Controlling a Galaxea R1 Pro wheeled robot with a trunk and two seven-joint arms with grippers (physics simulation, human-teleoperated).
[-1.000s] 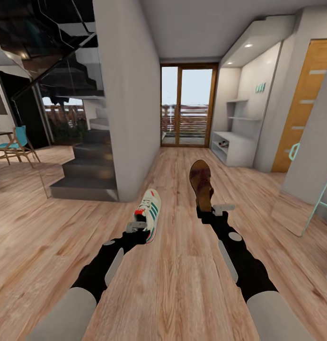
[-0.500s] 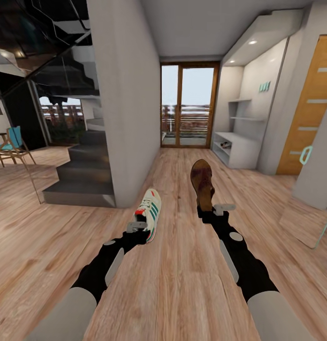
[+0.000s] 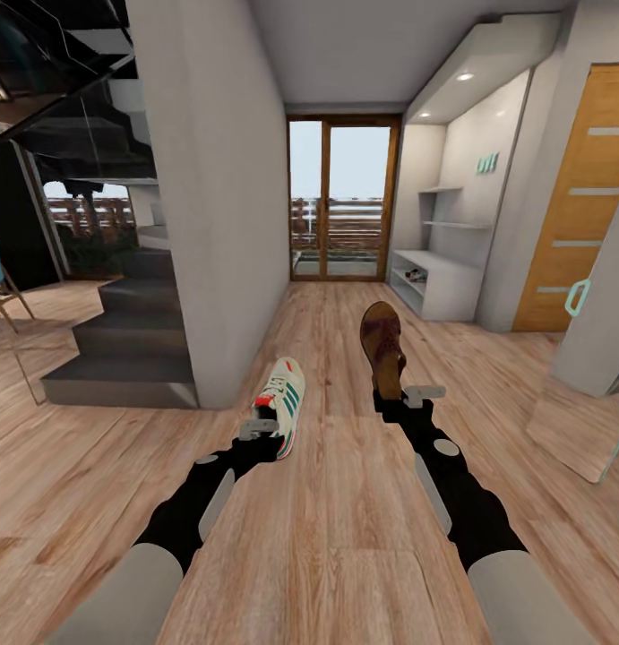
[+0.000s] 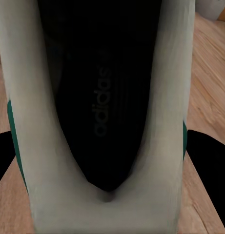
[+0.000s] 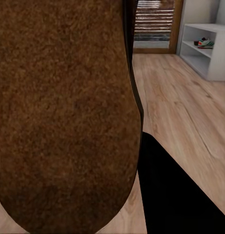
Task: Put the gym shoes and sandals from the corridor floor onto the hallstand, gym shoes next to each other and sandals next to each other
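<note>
- At your left gripper (image 3: 258, 428), the fingers are closed on a gym shoe (image 3: 282, 405), gripped at its heel end with the toe pointing away from you; the left wrist view looks straight along its dark sole (image 4: 105, 97).
- Your right gripper (image 3: 408, 394) is clamped on a sandal (image 3: 382, 348), held out ahead with its toe forward; its brown footbed (image 5: 63, 112) crowds the right wrist view.
- Both shoes are carried clear of the corridor floor (image 3: 327, 537), well apart from each other.
- Ahead and to your right, the hallstand (image 3: 434, 282) stands against the wall near the glass door (image 3: 338, 199).
- On its shelf there seems to be another gym shoe (image 5: 206, 43) already, though it is too small to be sure.
- You are in the carrying step, I judge: two items in hand, rack not yet reached.
- Next you need to drive forward, turn right toward the hallstand, and set the gym shoe beside that one, leaving room for the sandals together.
</note>
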